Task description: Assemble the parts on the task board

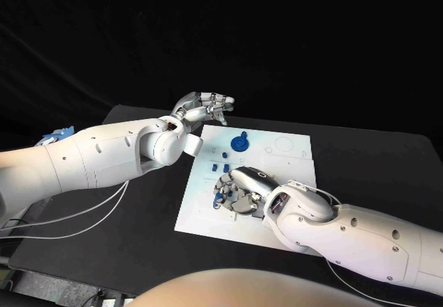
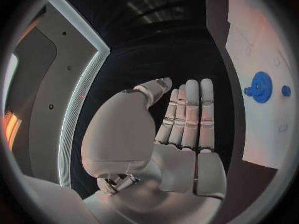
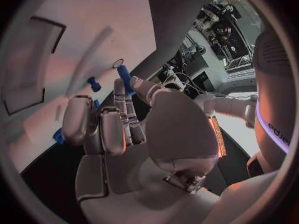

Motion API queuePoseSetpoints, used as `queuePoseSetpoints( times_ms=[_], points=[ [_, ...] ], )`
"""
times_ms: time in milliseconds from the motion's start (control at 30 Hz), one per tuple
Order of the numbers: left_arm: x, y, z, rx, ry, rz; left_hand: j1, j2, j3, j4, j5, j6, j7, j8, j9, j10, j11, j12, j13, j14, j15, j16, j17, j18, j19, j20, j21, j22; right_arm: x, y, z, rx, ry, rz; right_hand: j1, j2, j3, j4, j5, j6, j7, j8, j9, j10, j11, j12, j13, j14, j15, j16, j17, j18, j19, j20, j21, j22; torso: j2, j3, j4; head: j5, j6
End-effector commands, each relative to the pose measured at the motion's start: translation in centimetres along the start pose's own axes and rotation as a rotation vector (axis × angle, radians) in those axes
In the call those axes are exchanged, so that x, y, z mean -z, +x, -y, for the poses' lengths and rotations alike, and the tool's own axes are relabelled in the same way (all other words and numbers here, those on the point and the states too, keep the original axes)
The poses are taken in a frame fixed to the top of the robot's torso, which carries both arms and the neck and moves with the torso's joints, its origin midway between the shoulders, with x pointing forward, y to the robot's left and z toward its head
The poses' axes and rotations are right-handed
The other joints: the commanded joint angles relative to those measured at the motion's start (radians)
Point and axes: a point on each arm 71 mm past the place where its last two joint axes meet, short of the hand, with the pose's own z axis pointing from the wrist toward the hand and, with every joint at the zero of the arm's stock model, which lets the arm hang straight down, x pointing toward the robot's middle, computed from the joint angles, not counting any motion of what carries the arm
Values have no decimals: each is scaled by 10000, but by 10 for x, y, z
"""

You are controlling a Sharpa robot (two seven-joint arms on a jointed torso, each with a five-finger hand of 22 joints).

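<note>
While my right hand (image 1: 242,190) curls its fingers down among the small blue parts (image 1: 216,167) on the white task board (image 1: 286,160), grip unclear, my left hand (image 1: 205,107) hovers empty, fingers straight together, off the board's far corner; these pegs look light, rigid, slippery, best pinched mid-shaft.

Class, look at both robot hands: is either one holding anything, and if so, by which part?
The left robot hand holds nothing; its fingers are straight and bare. The right robot hand lies over small blue parts on the task board; whether it grips one cannot be told.
</note>
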Motion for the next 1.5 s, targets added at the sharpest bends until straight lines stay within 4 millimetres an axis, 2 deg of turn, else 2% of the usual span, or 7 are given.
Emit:
queuePoseSetpoints(
  times_ms=[33, 733, 1033, 1200, 1400, 1500],
  points=[
    [0, 3, 1, 49, 66, -197, -11, 84, -48, -1, 50, -67, 16, -21, 13, -50, 18, 60, 15, -77, 7, -40, -14, 122, -1, 85, -34, -14, 0, 4, -1, 299, -137, -429, -39, 20, 80, 3, 50, 36, 23, 30, 561, -1, 14, -69, 16, 224, -71, -8, 9, -200, 54, -50, 12, 1057, -3, -3, 2, 6, -19],
    [0, 2, 1, 32, 58, -181, -16, 92, -51, 2, 49, -72, 17, -19, 19, -73, 20, 85, 20, -86, 11, -36, -21, 121, -1, 88, -41, -15, 0, 7, 1, 1284, 182, -179, -29, -14, 81, -32, 93, 1, 37, 32, 584, -23, 26, -95, 18, 240, -60, 23, 74, -221, 99, -44, 105, 1102, -1, -5, 14, -1, -107],
    [0, 2, 1, 26, 47, -169, -22, 97, -54, 6, 49, -77, 19, -18, 24, -91, 23, 102, 23, -92, 13, -33, -27, 121, -1, 91, -48, -16, 0, 8, -3, 1495, 36, -137, -24, -29, 84, -48, 126, -9, 42, 35, 595, -29, 30, -104, 21, 239, -57, 20, 63, -219, 97, -42, 94, 1101, -8, -3, -7, 9, -118],
    [0, 2, 1, 21, 33, -159, -22, 97, -54, 6, 49, -77, 19, -18, 24, -91, 23, 102, 23, -92, 13, -33, -27, 121, -1, 91, -48, -16, 0, 10, -5, 1460, -104, -398, -233, -330, -83, -14, 329, -268, 166, -113, 579, -146, 123, -199, 25, 237, 16, 28, 69, -216, 80, 6, 43, 1103, -10, -9, -7, 0, -122],
    [0, 1, 1, 14, 20, -143, -22, 97, -54, 6, 49, -77, 19, -18, 24, -91, 23, 102, 23, -92, 13, -33, -27, 121, -1, 91, -48, -16, 0, 12, -7, 1398, -226, -621, -353, -546, -222, 3, 491, -442, 228, -275, 538, -154, 169, -221, 51, 239, 58, 46, 93, -215, 78, 46, 30, 1116, -7, -3, 2, -18, -125],
    [0, 1, 0, 12, 13, -139, -26, 100, -55, 8, 50, -79, 21, -17, 26, -105, 25, 110, 23, -98, 15, -32, -30, 121, -3, 92, -52, -17, 0, 12, -7, 1366, -274, -618, -457, -676, -332, 54, 571, -702, 255, -507, 464, -139, 186, -230, 77, 236, 78, 57, 104, -213, 77, 70, 22, 1129, -13, -5, -1, -27, -115]
  ],
)
